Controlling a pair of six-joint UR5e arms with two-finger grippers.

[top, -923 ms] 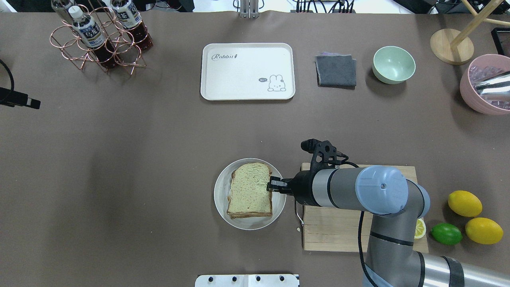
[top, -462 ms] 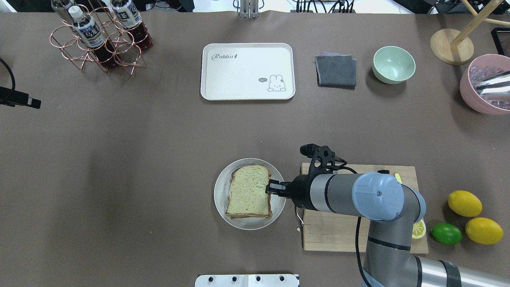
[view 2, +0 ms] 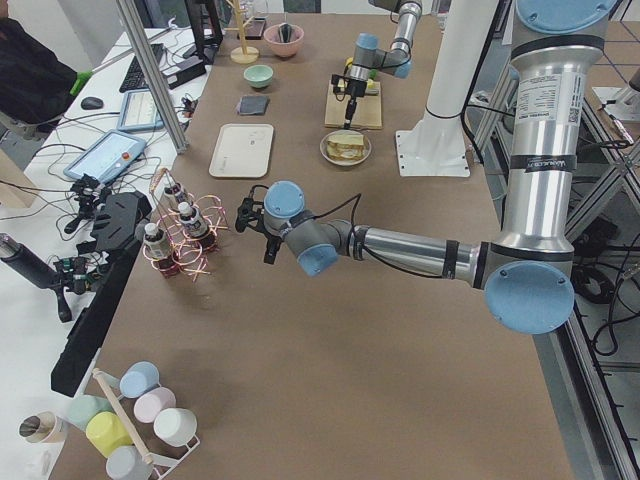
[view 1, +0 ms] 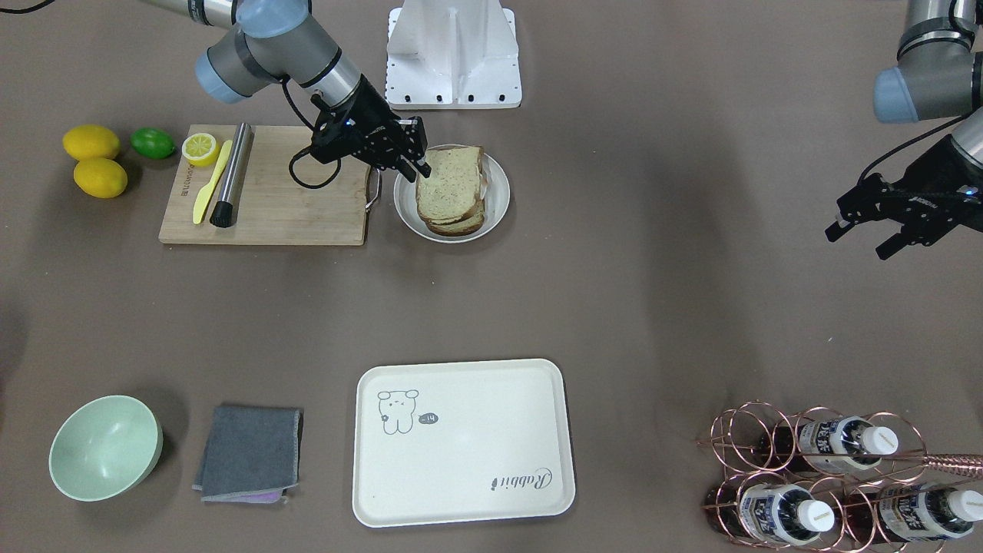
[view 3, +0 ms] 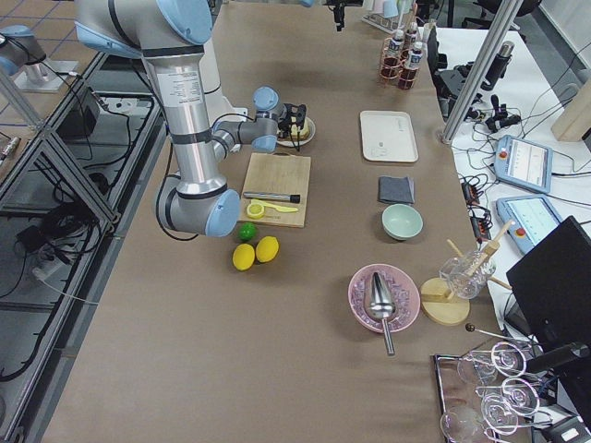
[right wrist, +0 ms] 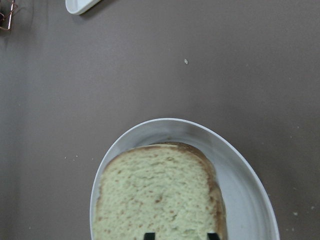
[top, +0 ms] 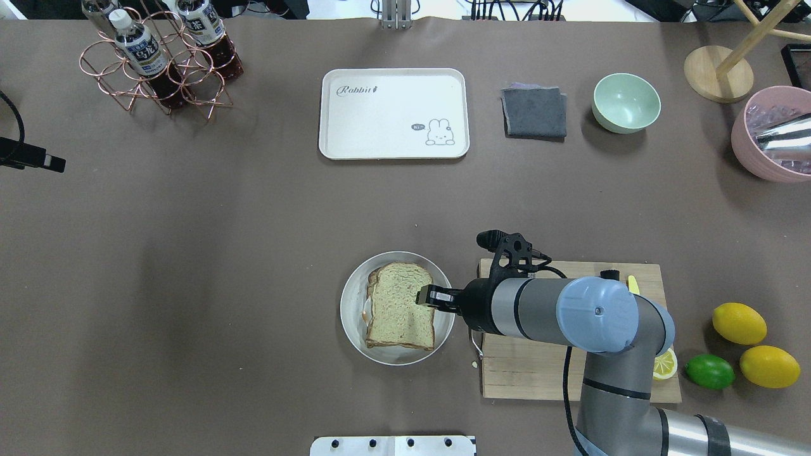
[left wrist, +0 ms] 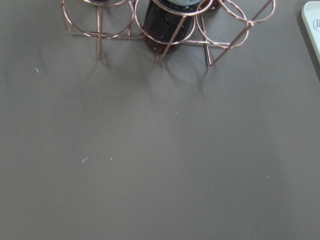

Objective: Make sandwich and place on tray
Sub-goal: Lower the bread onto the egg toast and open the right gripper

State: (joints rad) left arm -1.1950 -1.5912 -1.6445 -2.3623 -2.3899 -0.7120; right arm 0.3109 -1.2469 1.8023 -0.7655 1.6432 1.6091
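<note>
The sandwich (top: 396,304) lies on the round pale-grey plate (top: 350,316) at the front middle of the table, with a bit of white egg showing at its left edge. My right gripper (top: 423,296) is over the right edge of the top slice, and its fingertips (right wrist: 149,235) are apart above the bread in the right wrist view. The sandwich (view 1: 453,188) and this gripper (view 1: 418,165) also show in the front-facing view. The cream tray (top: 393,114) lies bare at the far middle. My left gripper (view 1: 858,240) hangs open and empty far off to the left.
A wooden cutting board (top: 538,367) under my right arm lies just right of the plate and carries a yellow knife (view 1: 207,184) and a metal rod (view 1: 232,177). Lemons (top: 738,323) and a lime (top: 709,372) lie to its right. A copper bottle rack (top: 158,63), grey cloth (top: 534,113) and green bowl (top: 626,102) stand at the back.
My right gripper has barely moved over the top slice. The slice has come down flat and shifted slightly on the sandwich. The left arm has not moved.
</note>
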